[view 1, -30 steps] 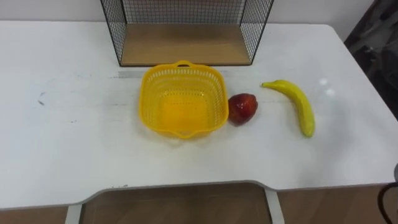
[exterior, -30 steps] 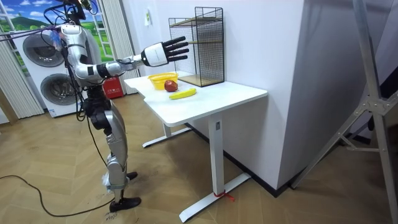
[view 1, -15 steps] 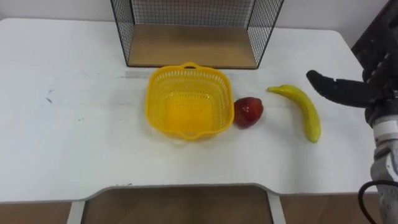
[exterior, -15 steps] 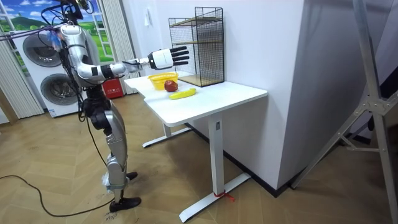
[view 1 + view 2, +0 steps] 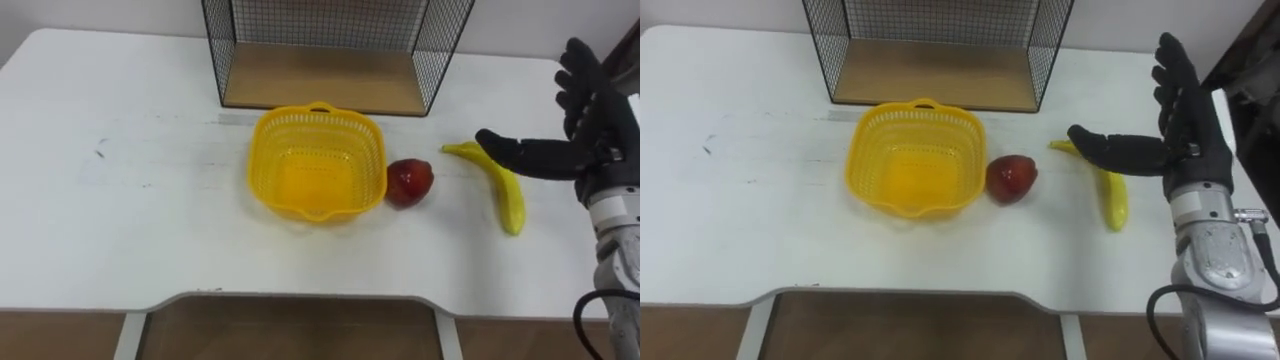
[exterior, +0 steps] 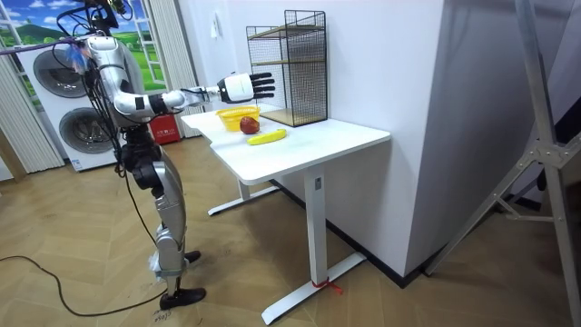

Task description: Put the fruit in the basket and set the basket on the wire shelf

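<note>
One yellow plastic lattice basket (image 5: 265, 170) on the white table (image 5: 120, 220). Just beside its right rim, one red apple (image 5: 409, 183); farther right, one yellow banana (image 5: 514, 200). Just behind the basket, one black wire shelf with wooden floor (image 5: 320, 85). Well right of the basket, over the banana, right hand (image 5: 1192, 130), fingers spread wide, holding nothing.

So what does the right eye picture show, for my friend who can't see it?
The robot's open right hand hovers over a banana on a white table, holding nothing. Left of the banana lies a red apple close beside an empty yellow basket, with a wire shelf behind.
</note>
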Available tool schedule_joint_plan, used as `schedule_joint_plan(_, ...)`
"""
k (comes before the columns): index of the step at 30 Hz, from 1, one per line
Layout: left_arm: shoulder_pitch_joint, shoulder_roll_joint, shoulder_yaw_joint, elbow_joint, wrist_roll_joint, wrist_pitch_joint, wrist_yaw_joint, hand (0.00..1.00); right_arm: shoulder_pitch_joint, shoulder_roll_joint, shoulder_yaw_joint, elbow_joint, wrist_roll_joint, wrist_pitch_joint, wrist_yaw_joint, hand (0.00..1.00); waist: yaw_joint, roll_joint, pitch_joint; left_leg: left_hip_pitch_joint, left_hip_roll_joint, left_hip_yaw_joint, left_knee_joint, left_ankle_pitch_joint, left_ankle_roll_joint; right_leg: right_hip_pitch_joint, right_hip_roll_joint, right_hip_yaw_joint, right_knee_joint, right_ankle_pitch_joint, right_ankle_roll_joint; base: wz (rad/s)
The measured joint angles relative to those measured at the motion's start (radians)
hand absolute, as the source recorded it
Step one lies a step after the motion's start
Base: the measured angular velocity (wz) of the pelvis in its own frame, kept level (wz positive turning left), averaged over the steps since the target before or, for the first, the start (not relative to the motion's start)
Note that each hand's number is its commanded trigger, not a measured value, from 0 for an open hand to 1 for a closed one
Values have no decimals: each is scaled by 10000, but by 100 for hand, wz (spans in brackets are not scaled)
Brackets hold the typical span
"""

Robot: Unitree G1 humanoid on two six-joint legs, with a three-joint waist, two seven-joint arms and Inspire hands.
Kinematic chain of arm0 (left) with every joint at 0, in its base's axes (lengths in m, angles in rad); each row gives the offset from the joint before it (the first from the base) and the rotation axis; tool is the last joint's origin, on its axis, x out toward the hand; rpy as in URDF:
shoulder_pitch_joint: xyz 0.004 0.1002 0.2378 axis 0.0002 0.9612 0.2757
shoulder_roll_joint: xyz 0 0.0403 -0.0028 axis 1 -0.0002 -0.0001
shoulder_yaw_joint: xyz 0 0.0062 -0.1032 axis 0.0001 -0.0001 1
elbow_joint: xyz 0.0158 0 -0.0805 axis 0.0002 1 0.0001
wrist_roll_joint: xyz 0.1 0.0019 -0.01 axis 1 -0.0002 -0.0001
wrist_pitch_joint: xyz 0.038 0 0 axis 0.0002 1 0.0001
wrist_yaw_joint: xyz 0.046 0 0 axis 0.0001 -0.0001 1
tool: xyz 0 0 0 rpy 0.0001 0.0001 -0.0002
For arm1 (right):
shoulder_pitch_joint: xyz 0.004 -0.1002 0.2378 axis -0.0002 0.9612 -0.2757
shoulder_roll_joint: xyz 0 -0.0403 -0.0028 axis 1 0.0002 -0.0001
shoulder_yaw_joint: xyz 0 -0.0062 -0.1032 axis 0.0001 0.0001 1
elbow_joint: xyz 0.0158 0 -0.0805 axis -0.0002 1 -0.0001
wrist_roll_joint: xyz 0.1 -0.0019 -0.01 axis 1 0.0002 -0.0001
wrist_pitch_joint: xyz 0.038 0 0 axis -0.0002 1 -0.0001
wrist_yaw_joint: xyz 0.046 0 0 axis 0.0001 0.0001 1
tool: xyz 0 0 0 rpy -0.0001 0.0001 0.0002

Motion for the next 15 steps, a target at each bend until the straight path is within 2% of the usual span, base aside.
schedule_joint_plan(4, -5, 0, -4, -4, 514, 88, -9, 0, 0, -6, 148, 132, -337, 26, 211, 0, 5, 0, 1, -20, -2, -13, 84, 0, 0, -4, 0, -15, -3, 0, 0, 1)
schedule_joint_plan(10, -82, -6, -41, 7, 502, 149, -9, 0, -218, -6, 152, 840, -1033, 28, 392, 0, 9, 59, 15, -36, -2, -15, 135, 0, 1, 9, -5, -38, 1, 0, -1, 1)
schedule_joint_plan(15, -79, -6, -40, 192, 698, 151, -8, 0, -218, -8, 152, 846, -1161, 28, 577, 0, -6, 90, -8, -24, -1, -31, 149, 0, 1, 37, -6, -52, 9, 0, 0, 0)
